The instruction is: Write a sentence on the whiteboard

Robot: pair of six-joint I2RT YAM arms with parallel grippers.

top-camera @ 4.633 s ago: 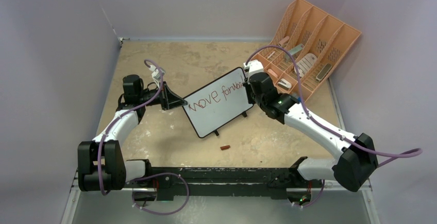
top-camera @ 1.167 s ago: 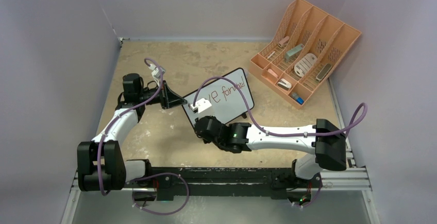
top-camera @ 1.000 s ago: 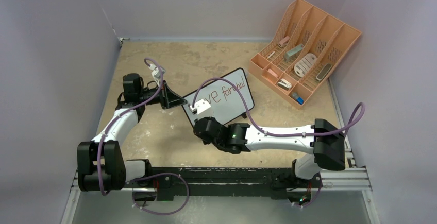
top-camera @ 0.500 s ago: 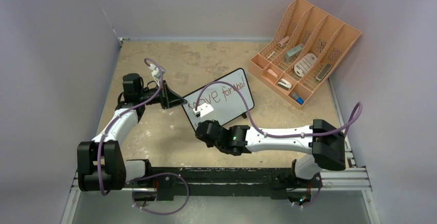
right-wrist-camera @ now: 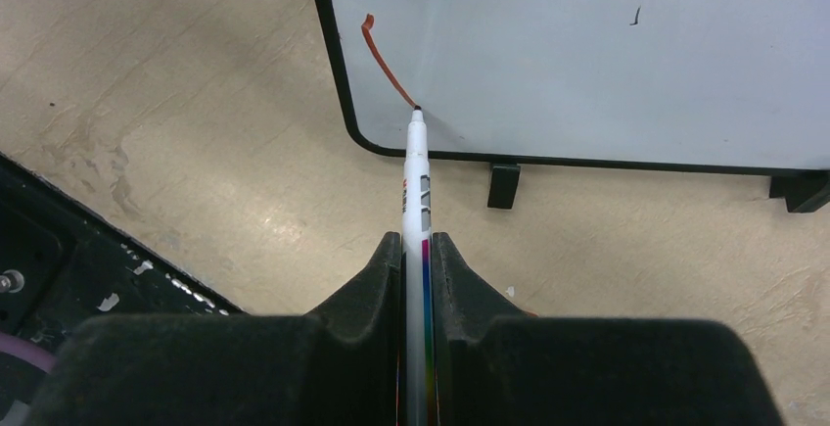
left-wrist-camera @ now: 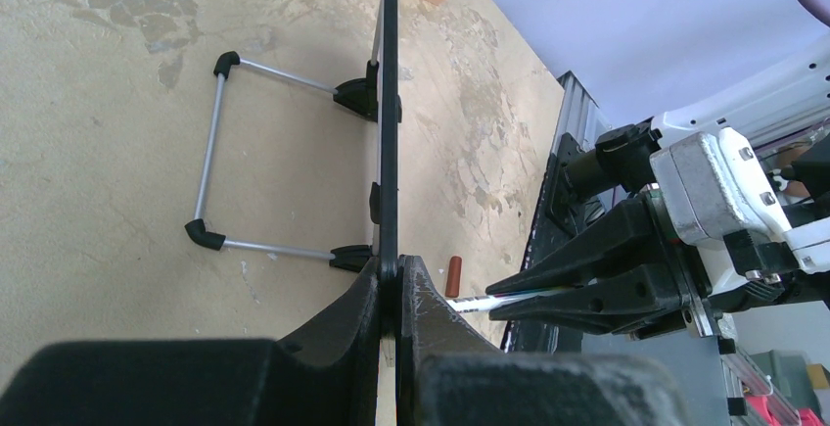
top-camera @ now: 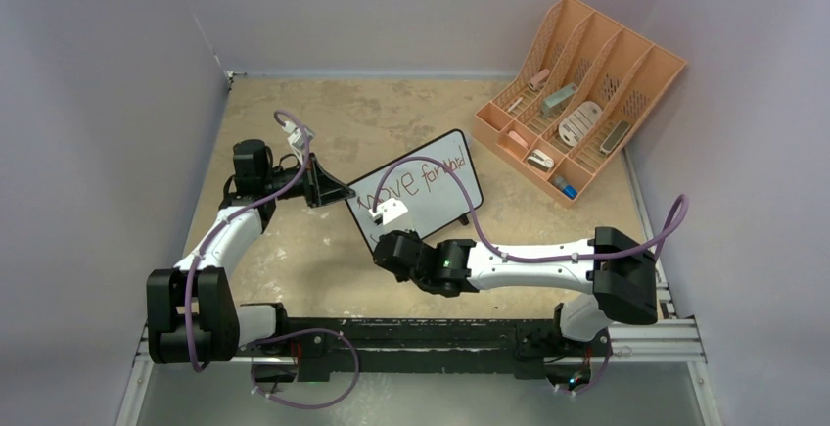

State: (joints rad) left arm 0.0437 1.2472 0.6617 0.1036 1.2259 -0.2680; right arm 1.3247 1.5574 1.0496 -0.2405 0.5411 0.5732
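Two grippers, both clamped tight. From above we see the small white whiteboard with a thin black frame [top-camera: 445,201] standing mid-table on the beige tabletop [top-camera: 294,250]. It carries red handwriting [top-camera: 411,188], and the peach slotted plastic organizer [top-camera: 641,83] stands close by to its right. Our left gripper [left-wrist-camera: 390,279] pinches the board's left edge. The left wrist view shows that edge-on, plus the thin wire stand [left-wrist-camera: 210,152] behind and a small reddish-brown cap [left-wrist-camera: 453,277] on the table, which we can't see from above. Our right gripper [right-wrist-camera: 418,245] grips a white marker [right-wrist-camera: 418,181]. Its wrist view shows the tip touching the board's lower corner, at the end of a red stroke [right-wrist-camera: 384,64].
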